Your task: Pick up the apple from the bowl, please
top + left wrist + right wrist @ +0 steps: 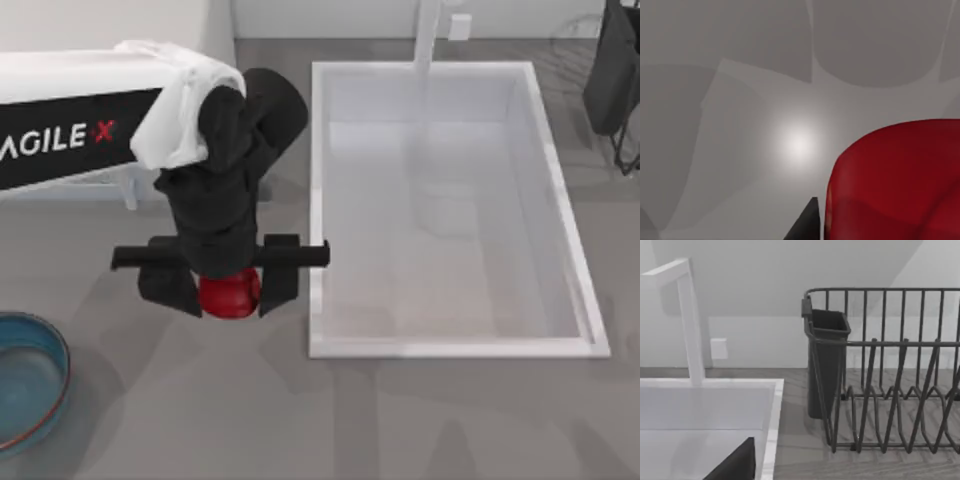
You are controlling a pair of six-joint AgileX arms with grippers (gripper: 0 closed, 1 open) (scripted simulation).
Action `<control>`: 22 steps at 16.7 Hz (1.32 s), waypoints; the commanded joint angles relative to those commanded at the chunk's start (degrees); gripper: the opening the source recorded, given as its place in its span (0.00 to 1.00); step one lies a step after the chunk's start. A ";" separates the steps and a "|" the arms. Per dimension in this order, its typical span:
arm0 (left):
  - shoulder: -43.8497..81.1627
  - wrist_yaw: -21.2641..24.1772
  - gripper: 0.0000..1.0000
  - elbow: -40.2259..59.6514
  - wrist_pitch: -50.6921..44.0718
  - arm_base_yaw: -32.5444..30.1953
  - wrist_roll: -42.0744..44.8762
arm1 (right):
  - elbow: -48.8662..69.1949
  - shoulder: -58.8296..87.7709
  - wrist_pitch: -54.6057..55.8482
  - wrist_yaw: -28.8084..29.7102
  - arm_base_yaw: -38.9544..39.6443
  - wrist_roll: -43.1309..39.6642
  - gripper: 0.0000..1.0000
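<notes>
Red apple (229,294) pinched between the two dark fingers of the left gripper (229,290), held over bare grey counter (420,420) just left of the white sink (455,215). Teal bowl (52,395) sits at the counter's left edge, well apart from the apple. Left wrist view: apple (900,180) close up above the counter. Right arm parked near the dish rack (890,375) and faucet (687,320); its grip state cannot be told.
</notes>
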 joint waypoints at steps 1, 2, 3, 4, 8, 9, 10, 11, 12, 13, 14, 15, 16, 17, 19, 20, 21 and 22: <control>0.20 0.00 0.00 -0.99 1.02 0.00 0.01 | 0.00 0.00 0.00 0.00 0.00 0.00 1.00; 0.27 0.00 0.00 -1.39 1.44 0.01 0.02 | 0.00 0.00 0.00 0.00 0.00 0.00 1.00; 0.27 0.00 0.00 -1.39 1.44 0.01 0.02 | 0.00 0.00 0.00 0.00 0.00 0.00 1.00; 0.27 0.00 0.00 -1.39 1.44 0.01 0.02 | 0.00 0.00 0.00 0.00 0.00 0.00 1.00; 0.27 0.00 0.23 -1.39 1.44 0.01 0.02 | 0.00 0.00 0.00 0.00 0.00 0.00 1.00; 0.27 0.00 0.30 -1.39 1.44 0.01 0.02 | 0.00 0.00 0.00 0.00 0.00 0.00 1.00; 0.27 0.00 0.38 -1.39 1.44 0.01 0.02 | 0.00 0.00 0.00 0.00 0.00 0.00 1.00; 0.27 0.00 0.45 -1.39 1.44 0.01 0.02 | 0.00 0.00 0.00 0.00 0.00 0.00 1.00; 0.27 0.00 0.53 -1.39 1.44 0.01 0.02 | 0.00 0.00 0.00 0.00 0.00 0.00 1.00; 0.27 0.00 0.60 -1.39 1.44 0.01 0.02 | 0.00 0.00 0.00 0.00 0.00 0.00 1.00; 0.27 0.00 0.68 -1.39 1.44 0.01 0.02 | 0.00 0.00 0.00 0.00 0.00 0.00 1.00; 0.27 0.00 0.75 -1.39 1.44 0.01 0.02 | 0.00 0.00 0.00 0.00 0.00 0.00 1.00; 0.27 0.00 0.83 -1.39 1.44 0.01 0.02 | 0.00 0.00 0.00 0.00 0.00 0.00 1.00; 0.27 0.00 0.90 -1.39 1.44 0.01 0.02 | 0.00 0.00 0.00 0.00 0.00 0.00 1.00; 0.27 0.00 1.00 -1.39 1.44 0.01 0.02 | 0.00 0.00 0.00 0.00 0.00 0.00 1.00; 0.27 0.00 1.00 -1.39 1.44 0.01 0.02 | 0.00 0.00 0.00 0.00 0.00 0.00 1.00; 0.27 0.00 1.00 -1.39 1.44 0.01 0.02 | 0.00 0.00 0.00 0.00 0.00 0.00 1.00; 0.27 0.00 1.00 -1.39 1.44 0.01 0.02 | 0.00 0.00 0.00 0.00 0.00 0.00 1.00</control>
